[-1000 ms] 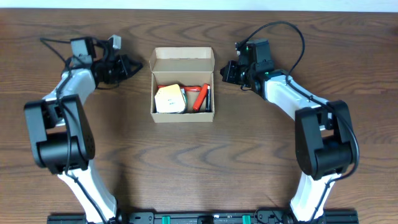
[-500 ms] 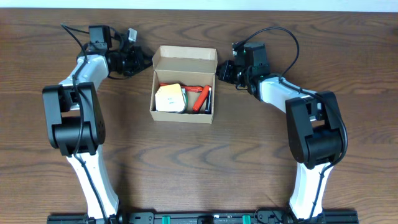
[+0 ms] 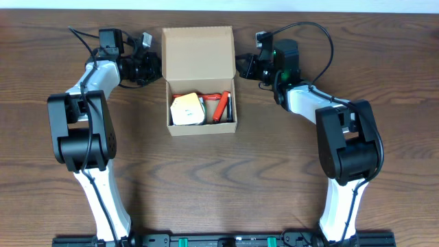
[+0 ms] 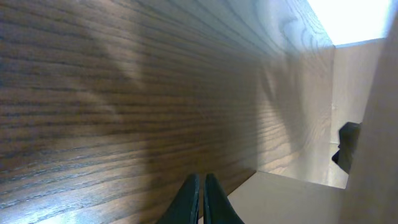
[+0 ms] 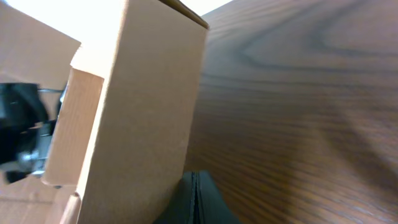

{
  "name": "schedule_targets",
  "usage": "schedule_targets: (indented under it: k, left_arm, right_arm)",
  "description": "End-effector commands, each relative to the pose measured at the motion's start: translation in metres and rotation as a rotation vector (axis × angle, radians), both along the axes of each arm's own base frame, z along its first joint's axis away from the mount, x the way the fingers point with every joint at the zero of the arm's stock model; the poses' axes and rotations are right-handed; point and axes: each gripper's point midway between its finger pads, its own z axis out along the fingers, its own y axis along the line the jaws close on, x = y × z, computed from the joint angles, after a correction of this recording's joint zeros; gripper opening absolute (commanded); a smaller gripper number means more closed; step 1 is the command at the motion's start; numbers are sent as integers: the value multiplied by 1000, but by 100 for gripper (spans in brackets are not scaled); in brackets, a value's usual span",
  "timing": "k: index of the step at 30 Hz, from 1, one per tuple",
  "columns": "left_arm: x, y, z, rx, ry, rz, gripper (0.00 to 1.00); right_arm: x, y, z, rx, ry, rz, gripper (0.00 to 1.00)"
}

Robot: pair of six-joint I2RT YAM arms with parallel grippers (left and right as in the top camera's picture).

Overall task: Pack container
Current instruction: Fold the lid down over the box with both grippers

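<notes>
Nearest the robot's edge of the table (image 3: 274, 182), the left arm (image 3: 77, 134) and the right arm (image 3: 348, 140) are seen rising from their bases and reaching toward the far side. Between them, about mid-table, the box (image 3: 202, 129) is set square to the edge and stands open. Inside it a cream, roundish roll (image 3: 187, 110) is lodged at the left, red pieces (image 3: 221, 103) are laid to its right, and a thin dark piece (image 3: 230, 107) is placed along the right wall; what these are cannot be told more closely. Beyond the contents the lid (image 3: 197, 51) is hinged on the far wall, and its plain brown face is presented broadly to the overhead camera; whether it lies flat back or only leans cannot be judged. The left gripper (image 3: 155, 67) is held just beside the lid's left edge and the right gripper (image 3: 241, 66) just beside its right edge; contact cannot be made out from above. In the left wrist view the left fingers (image 4: 188, 200) are seen drawn together with only a hairline gap, nothing being held, and pale cardboard is seen just past their tips. In the right wrist view the right fingers (image 5: 204, 200) are pressed against each other, also empty, at the foot of a cardboard panel. Farthest off, a black cable (image 3: 328, 42) is looped behind the right arm.
</notes>
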Motion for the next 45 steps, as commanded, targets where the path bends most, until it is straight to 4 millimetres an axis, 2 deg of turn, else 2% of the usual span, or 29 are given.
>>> schedule_targets:
  k: [1,14,18,22,24,28,33,39,41,45]
  left_arm:
    - [6,-1,12,-35,-30,-17,6]
    - [21,-6,69,-145,-181,-102,6]
    - [20,-6,87,-144,-235,-125,5]
    - [16,-7,114,-115,-321,-154,6]
    - [10,-8,130,-92,-374,-178,6]
    - [-1,-6,148,-20,-412,-193,6]
    - [-25,-3,148,84,-393,-237,6]
    - [-67,-6,126,202,-281,-348,6]
    - [-79,-5,123,223,-246,-377,6]
    - [-100,-5,133,238,-234,-420,6]
  right_arm:
    - [-8,3,9,46,-24,98,1]
    - [-22,13,25,76,-91,246,1]
    - [-23,18,42,96,-138,303,2]
    - [-22,24,65,119,-190,354,1]
    - [-22,27,76,129,-212,377,2]
    - [-25,27,88,120,-234,397,2]
    - [-41,27,82,46,-198,427,1]
    - [-65,24,71,-145,-147,420,1]
    - [-73,23,73,-202,-142,418,2]
    - [-86,16,84,-287,-127,394,2]
